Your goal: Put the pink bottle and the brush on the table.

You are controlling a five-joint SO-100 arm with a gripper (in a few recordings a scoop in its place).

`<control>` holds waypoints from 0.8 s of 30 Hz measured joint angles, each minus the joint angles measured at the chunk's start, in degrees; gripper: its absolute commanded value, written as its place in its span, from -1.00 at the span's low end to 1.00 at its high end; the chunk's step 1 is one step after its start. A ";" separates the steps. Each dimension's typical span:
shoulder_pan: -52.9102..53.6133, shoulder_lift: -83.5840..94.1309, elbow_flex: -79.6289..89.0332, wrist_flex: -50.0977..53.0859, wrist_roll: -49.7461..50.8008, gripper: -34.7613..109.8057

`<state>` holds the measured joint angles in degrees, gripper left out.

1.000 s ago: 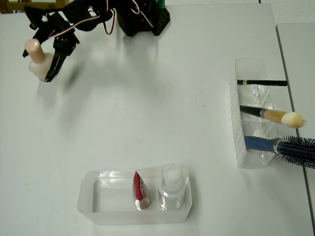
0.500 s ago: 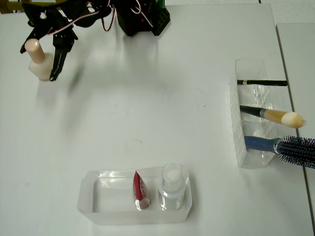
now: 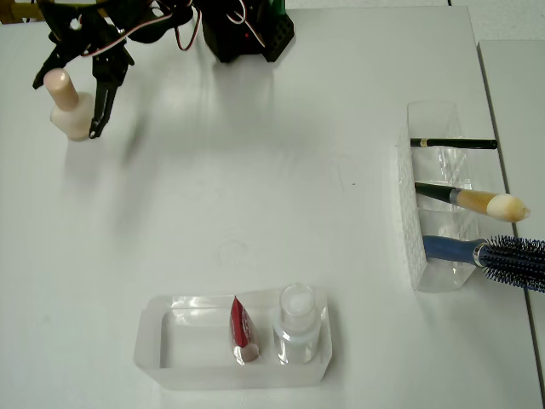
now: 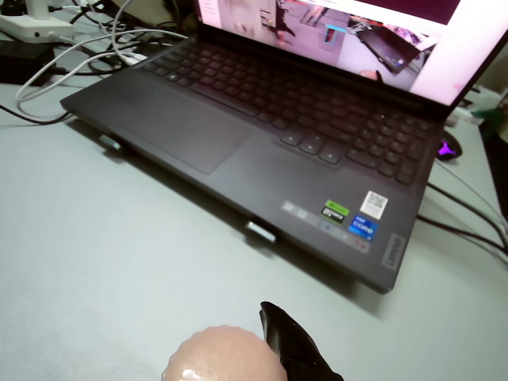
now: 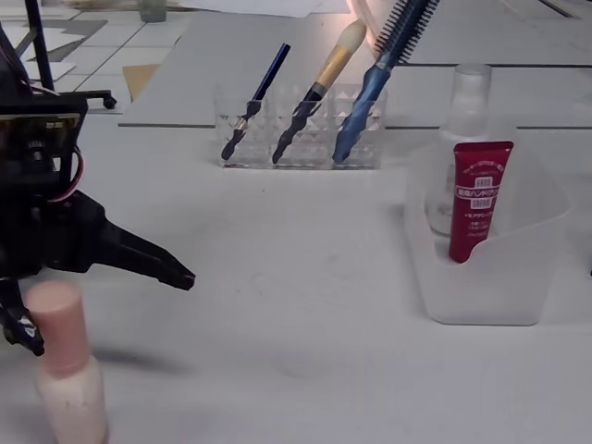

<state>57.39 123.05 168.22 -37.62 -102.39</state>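
The pink bottle (image 3: 68,109) stands upright on the white table (image 3: 255,187) at the far left of the overhead view. My gripper (image 3: 66,111) is open and straddles it, one finger on each side, clear of the body. The fixed view shows the bottle (image 5: 67,375) at the lower left with the gripper (image 5: 111,314) spread around its cap. At the bottom of the wrist view are the cap (image 4: 222,359) and one black finger (image 4: 298,349). The brush (image 3: 477,202) leans in the middle slot of a clear holder (image 3: 426,256), and in the fixed view the brush (image 5: 324,79) has its cream tip up.
The holder also carries a thin black pencil (image 3: 451,143) and a blue hairbrush (image 3: 494,252). A clear tray (image 3: 170,349) near the front edge holds a red sachet (image 3: 241,328) and a clear bottle (image 3: 296,328). A laptop (image 4: 262,135) sits just beyond the gripper.
The arm has drawn back a little toward the top of the overhead view and its fingers have spread slightly. The pink bottle stays standing in place.
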 measured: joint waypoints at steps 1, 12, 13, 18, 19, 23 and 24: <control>0.00 0.35 0.00 0.44 -0.18 0.33; 0.00 6.24 0.00 3.78 -1.32 0.34; 0.00 6.33 -0.26 4.31 -1.32 0.33; 0.00 7.21 -4.66 8.17 -1.32 0.29; 0.00 7.21 -6.06 9.67 -1.32 0.28; 0.00 7.21 -11.51 15.73 -1.32 0.25; 0.00 7.21 -12.83 18.02 -1.32 0.25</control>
<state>57.39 130.25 155.39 -19.60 -103.71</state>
